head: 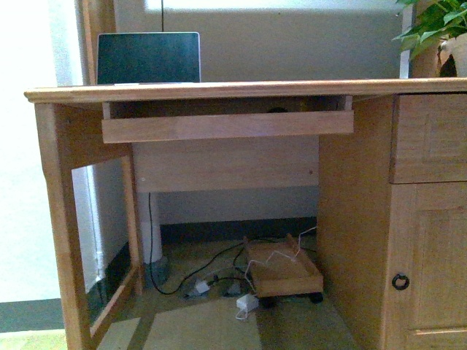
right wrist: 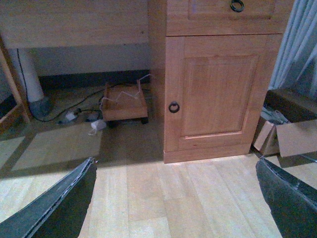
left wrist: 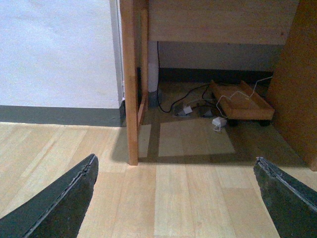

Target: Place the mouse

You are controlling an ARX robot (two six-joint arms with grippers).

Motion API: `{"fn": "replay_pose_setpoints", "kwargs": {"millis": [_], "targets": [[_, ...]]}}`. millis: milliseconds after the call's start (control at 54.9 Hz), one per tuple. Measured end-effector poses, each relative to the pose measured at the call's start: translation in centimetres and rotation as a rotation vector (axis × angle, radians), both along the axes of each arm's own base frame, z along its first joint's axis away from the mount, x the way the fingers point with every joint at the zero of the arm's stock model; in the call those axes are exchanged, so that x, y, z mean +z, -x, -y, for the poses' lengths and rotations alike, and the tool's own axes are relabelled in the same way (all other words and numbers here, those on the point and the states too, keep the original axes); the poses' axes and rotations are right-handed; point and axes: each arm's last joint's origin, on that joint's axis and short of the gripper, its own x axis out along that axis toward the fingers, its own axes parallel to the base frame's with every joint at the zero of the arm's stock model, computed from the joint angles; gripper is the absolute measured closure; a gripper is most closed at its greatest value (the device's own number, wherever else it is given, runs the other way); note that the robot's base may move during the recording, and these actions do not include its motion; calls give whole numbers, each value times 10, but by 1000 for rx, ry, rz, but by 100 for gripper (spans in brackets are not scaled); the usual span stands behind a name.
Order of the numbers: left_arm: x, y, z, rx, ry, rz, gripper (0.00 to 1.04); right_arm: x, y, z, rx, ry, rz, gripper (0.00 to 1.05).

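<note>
The mouse is not plainly in view. A small dark rounded bump (head: 277, 110) peeks over the front board of the pull-out tray (head: 226, 125) under the desk top (head: 241, 90); too little of it shows to name it. An open laptop (head: 148, 58) stands at the back left of the desk. My left gripper (left wrist: 176, 198) hangs open low over the wooden floor, in front of the desk's left leg (left wrist: 131, 84), holding nothing. My right gripper (right wrist: 176, 198) is open too, over the floor before the cabinet door (right wrist: 218, 84). Neither arm shows in the front view.
A potted plant (head: 438, 29) stands on the desk's right end, above a drawer and the cabinet. Under the desk lie a low wooden trolley (head: 283, 268), cables and a white adapter (head: 246, 302). Cardboard boxes (right wrist: 292, 136) sit on the floor right of the cabinet.
</note>
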Motion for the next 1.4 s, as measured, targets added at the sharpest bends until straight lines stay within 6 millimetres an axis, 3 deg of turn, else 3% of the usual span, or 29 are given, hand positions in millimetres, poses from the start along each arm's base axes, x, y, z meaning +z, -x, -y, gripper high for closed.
{"fn": "replay_pose_setpoints", "kwargs": {"millis": [1402], "targets": [[0,0,0,0,0,1,8,0,0,0,0,0,0,7]]}}
